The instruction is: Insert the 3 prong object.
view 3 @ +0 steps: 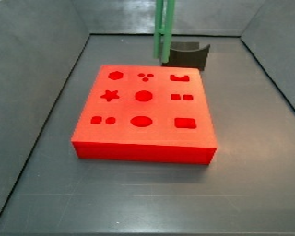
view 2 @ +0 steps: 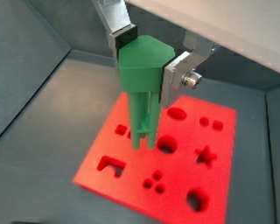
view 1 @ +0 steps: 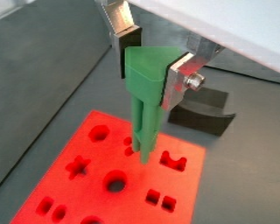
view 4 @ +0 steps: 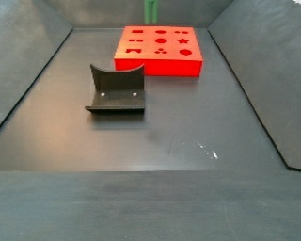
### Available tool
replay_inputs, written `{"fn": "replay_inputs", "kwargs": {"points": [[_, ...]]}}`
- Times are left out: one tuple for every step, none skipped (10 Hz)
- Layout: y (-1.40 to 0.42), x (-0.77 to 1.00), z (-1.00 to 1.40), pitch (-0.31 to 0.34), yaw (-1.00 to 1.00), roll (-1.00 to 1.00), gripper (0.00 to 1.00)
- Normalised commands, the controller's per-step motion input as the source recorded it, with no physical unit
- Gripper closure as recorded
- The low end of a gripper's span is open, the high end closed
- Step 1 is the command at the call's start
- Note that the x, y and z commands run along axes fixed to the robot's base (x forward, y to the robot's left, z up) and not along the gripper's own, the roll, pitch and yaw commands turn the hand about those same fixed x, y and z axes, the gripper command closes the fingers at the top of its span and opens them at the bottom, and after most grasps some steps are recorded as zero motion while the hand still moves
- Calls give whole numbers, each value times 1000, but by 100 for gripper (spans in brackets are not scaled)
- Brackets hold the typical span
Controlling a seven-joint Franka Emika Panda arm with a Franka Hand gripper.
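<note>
Counter: dark grey floor with sloping dark walls around it, seen in both side views; it carried the red block and the curved block.
Red block: flat bright red slab lying on the counter, its top cut with shaped holes, among them a star, rounds, small paired dots and squarish notches; also visible in a side view toward the far end and beneath the peg in both wrist views.
Curved block: dark grey piece with a scooped face, standing on the counter apart from the red block; in a side view it sat just past the block's far edge, and in a wrist view just beside the block.
3 prong object: long bright green peg, upright, wide at the head and narrowing downward, its lower end over the red block's top among the holes; whether the tip touched the block could not be told. It also showed in a wrist view and as a thin green stick entering from above in both side views.
Pincer: clenched on the peg's head, silver plates on either side of the green in both wrist views; outside the frame in both side views.
</note>
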Motion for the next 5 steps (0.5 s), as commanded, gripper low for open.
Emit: {"fn": "replay_inputs", "kwargs": {"points": [[480,340,-137,0,-549,-11,100],[423,229,-223,-49,-631,0,100],[163,91,-149,-51,-860,6,100],[0,3,-154,0,-1000,41,100],[0,0,-291,0,-1000,0,100]]}}
